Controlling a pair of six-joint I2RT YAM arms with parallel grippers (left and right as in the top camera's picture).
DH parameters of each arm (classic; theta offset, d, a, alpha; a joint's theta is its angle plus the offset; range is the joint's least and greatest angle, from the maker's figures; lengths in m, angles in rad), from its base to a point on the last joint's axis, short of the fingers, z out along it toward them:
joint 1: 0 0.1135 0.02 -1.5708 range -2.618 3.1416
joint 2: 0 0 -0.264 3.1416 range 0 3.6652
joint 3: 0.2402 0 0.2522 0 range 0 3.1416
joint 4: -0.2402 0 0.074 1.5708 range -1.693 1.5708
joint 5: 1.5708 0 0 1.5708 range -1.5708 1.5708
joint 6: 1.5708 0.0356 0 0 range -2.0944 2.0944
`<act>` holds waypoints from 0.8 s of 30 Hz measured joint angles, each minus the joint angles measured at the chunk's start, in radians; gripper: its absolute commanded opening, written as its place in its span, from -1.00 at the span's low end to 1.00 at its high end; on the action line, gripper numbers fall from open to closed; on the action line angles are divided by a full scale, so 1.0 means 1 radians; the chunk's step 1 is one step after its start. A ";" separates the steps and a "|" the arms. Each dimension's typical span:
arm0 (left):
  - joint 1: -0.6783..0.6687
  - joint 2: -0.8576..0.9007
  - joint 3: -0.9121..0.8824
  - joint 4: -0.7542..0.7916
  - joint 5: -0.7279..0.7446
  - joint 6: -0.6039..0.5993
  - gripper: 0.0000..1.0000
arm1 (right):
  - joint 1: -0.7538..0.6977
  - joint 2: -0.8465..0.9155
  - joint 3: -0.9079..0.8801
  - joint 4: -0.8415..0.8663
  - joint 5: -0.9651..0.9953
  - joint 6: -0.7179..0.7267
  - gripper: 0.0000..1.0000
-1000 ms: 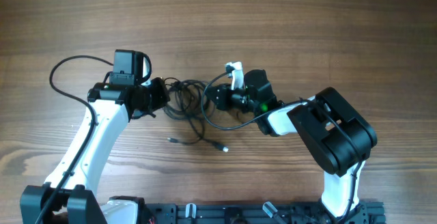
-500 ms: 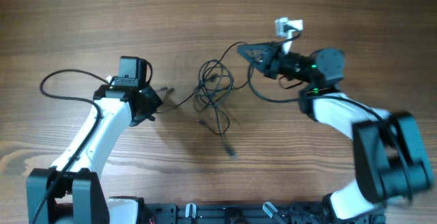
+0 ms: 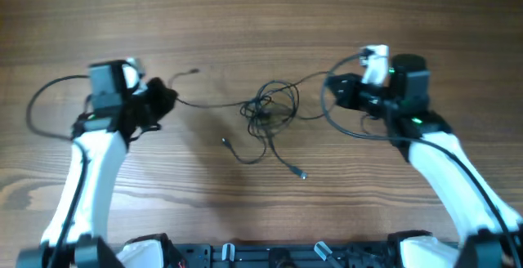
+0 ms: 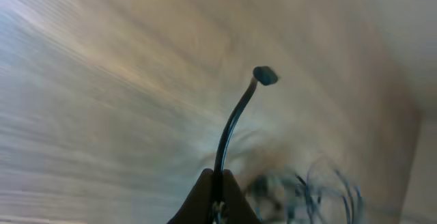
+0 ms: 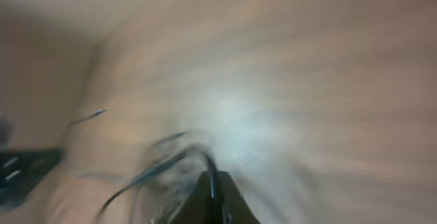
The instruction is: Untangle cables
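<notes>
Across the table [image 3: 261, 15], left gripper [image 3: 169, 100] and right gripper [image 3: 330, 88], each pinching cables [image 3: 270, 113], have spread apart.

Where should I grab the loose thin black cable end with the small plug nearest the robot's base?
Pinch the straight stretch just behind the small plug, coming from above with jaws across the cord. It seems to lie flat on the wooden table, clear of the tangled black cables.

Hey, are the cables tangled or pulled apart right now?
Tangled: the cables bunch in a knot of loops mid-table, strands stretched to the left gripper and right gripper.
</notes>
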 measured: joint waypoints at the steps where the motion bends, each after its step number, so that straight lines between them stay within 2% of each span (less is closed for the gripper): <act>1: 0.027 -0.018 0.000 0.000 0.003 0.002 -0.92 | -0.016 -0.034 0.000 -0.007 0.011 -0.012 -0.91; 6: 0.143 -0.078 0.000 -0.006 0.063 0.004 -0.92 | -0.063 -0.237 0.001 0.053 -0.099 -0.042 -0.91; 11: 0.122 -0.077 0.000 -0.010 0.188 0.049 -0.92 | 0.006 -0.366 0.002 0.070 -0.205 -0.038 -0.91; 16: -0.063 -0.076 0.000 0.114 0.355 0.085 -0.92 | 0.201 -0.303 0.002 0.042 -0.140 -0.071 -0.91; 20: -0.222 -0.076 0.000 0.170 0.408 0.117 -0.92 | 0.344 -0.200 0.002 0.101 -0.082 -0.091 -0.91; 21: -0.302 -0.076 0.000 0.178 0.408 0.122 -0.92 | 0.366 -0.184 0.002 0.118 -0.076 -0.094 -0.91; 24: -0.420 -0.073 0.000 0.154 0.309 0.119 -0.92 | 0.414 -0.151 0.005 0.149 -0.062 -0.098 -0.91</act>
